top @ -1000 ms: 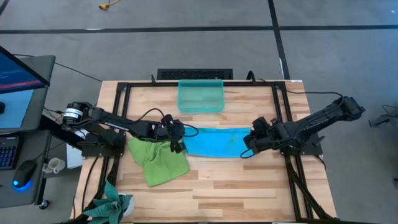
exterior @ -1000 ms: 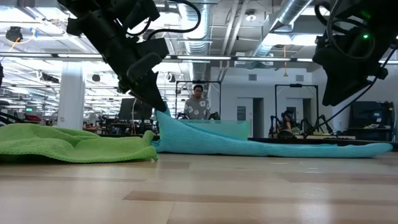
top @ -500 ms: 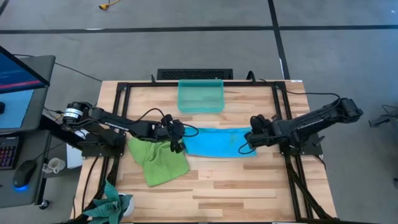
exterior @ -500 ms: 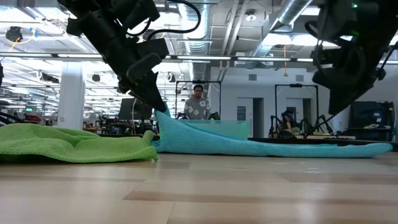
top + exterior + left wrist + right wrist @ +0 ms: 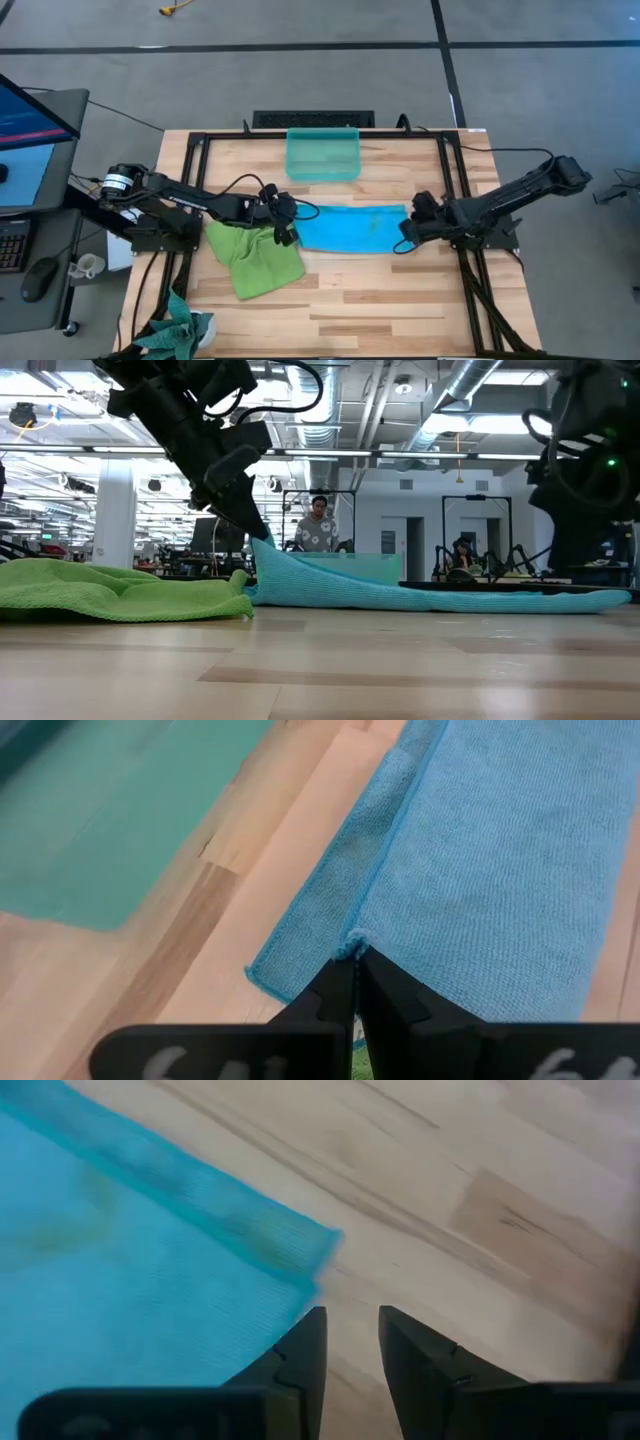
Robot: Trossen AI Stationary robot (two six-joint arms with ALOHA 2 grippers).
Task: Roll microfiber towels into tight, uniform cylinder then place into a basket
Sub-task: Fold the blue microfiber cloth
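The sky-blue towel point(image 5: 350, 228) lies stretched left to right across the middle of the table. Its left end is raised off the wood, with my left gripper point(image 5: 290, 226) shut on it. The lime green towel point(image 5: 255, 256) lies crumpled on the table, near and left of the blue one. The teal basket point(image 5: 323, 153) stands at the far edge. My right gripper point(image 5: 350, 1338) is open just past the blue towel's right-end corner point(image 5: 305, 1252), with nothing between its fingers. My left gripper pinches the blue towel's left end at a hemmed edge point(image 5: 349, 944) between its two fingertips, slanting down from the table's left. One layer or several, I cannot tell. That end is lifted point(image 5: 262, 548), and the towel slopes down to the table point(image 5: 450, 598), where the rest lies flat.
A black frame point(image 5: 300, 134) runs around the table's working area. A darker teal cloth point(image 5: 180, 330) hangs at the near left corner. Bare wood point(image 5: 380, 300) stretches along the near side. A desk with a monitor point(image 5: 30, 115) stands to the left, off the table.
My right gripper has drawn back toward the table's right edge and sunk lower, off the blue towel's right end, which now shows uncovered and flat. The left gripper and the raised left end have stayed still.
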